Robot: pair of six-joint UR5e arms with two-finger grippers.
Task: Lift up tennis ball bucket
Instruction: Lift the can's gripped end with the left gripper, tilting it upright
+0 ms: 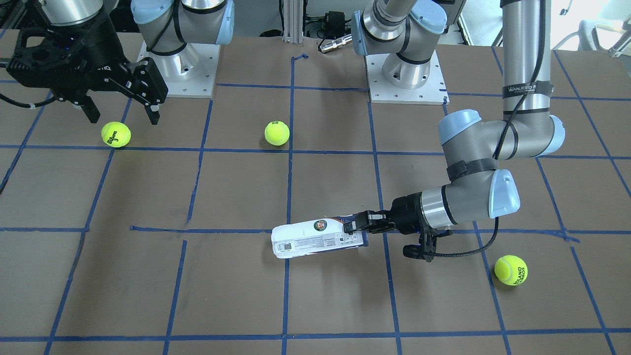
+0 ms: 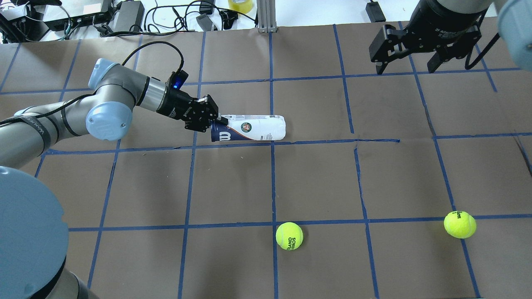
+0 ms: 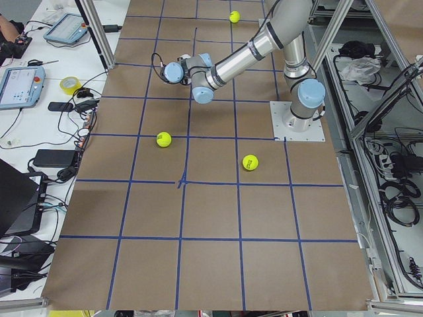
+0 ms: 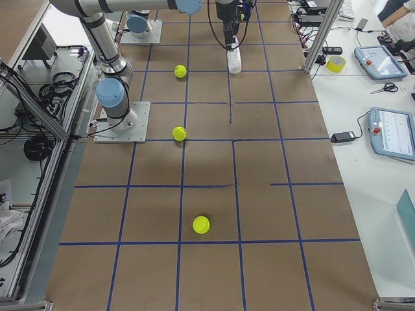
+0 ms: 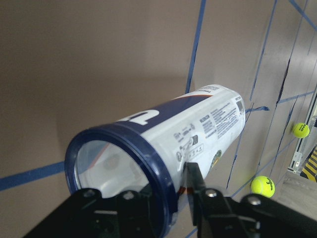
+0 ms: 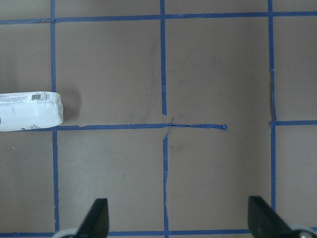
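Note:
The tennis ball bucket (image 2: 253, 128) is a slim can with a white and navy label and a navy rim. It is held up on its side above the table near its middle and also shows in the front view (image 1: 315, 240). My left gripper (image 2: 210, 124) is shut on the rim at the can's open end. In the left wrist view one fingertip (image 5: 192, 174) is outside the rim (image 5: 148, 153) and the other is inside. My right gripper (image 2: 405, 68) is open and empty, high above the far right, well away from the can (image 6: 29, 111).
Loose yellow-green tennis balls lie on the brown, blue-taped table: one near the front middle (image 2: 289, 236), one front right (image 2: 459, 224), one beyond my left arm (image 1: 510, 269). Cables and boxes sit past the far edge (image 2: 124, 16).

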